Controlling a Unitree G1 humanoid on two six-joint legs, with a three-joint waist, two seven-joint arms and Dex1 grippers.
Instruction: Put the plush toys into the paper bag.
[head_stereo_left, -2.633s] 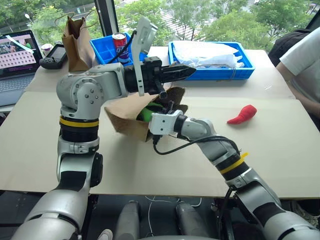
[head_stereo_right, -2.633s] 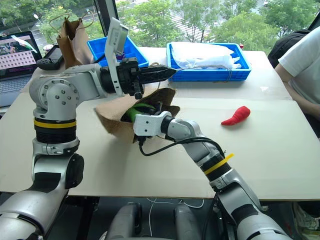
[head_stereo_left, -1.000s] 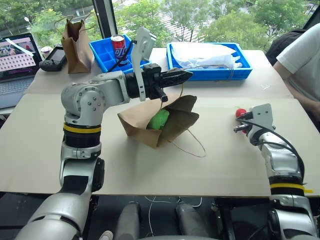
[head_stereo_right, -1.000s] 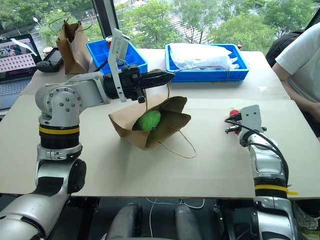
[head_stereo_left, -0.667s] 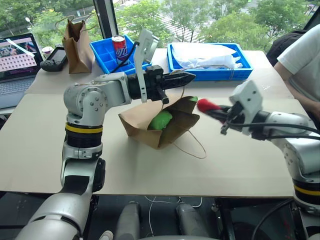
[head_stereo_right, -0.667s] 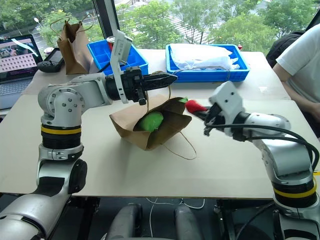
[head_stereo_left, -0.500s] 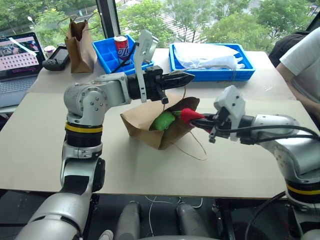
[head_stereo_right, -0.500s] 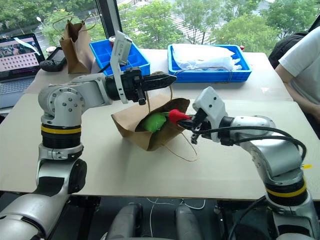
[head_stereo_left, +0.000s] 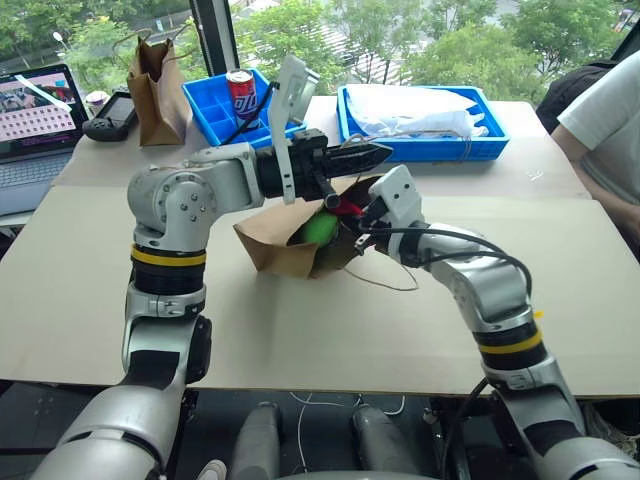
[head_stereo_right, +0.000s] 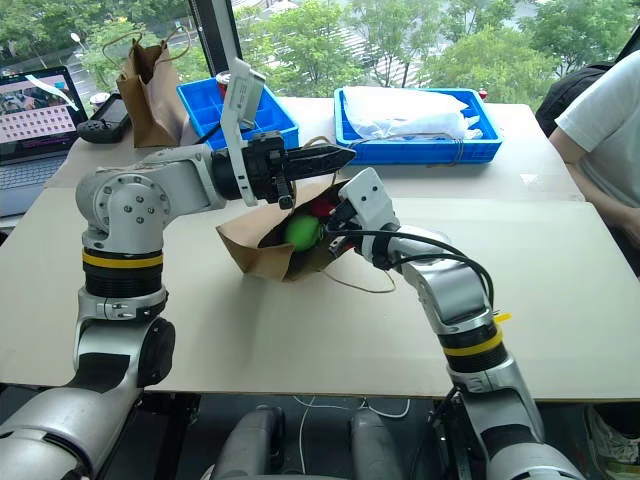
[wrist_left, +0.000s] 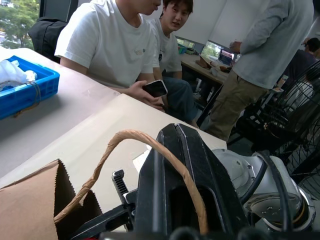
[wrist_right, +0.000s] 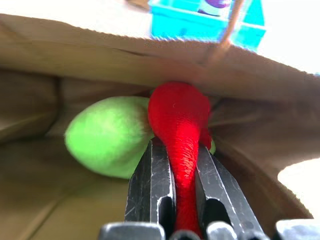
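Presently, at frame centre, the right claw (wrist_right: 182, 200) grips the red plush toy (wrist_right: 180, 120) inside the paper bag (head_stereo_left: 275, 245) beside the green plush toy (wrist_right: 107, 135), while the left claw (head_stereo_left: 375, 152), closed, holds the twine handle (wrist_left: 150, 150).

Bag mouth (head_stereo_left: 345, 215) crowded by green toy (wrist_right: 107, 135), red toy (wrist_right: 181, 125), right end effector (wrist_right: 181, 200)

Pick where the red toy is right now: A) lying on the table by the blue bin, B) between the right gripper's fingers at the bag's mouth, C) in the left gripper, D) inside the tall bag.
B: the right gripper pinches the red toy inside the bag, beside the green toy.
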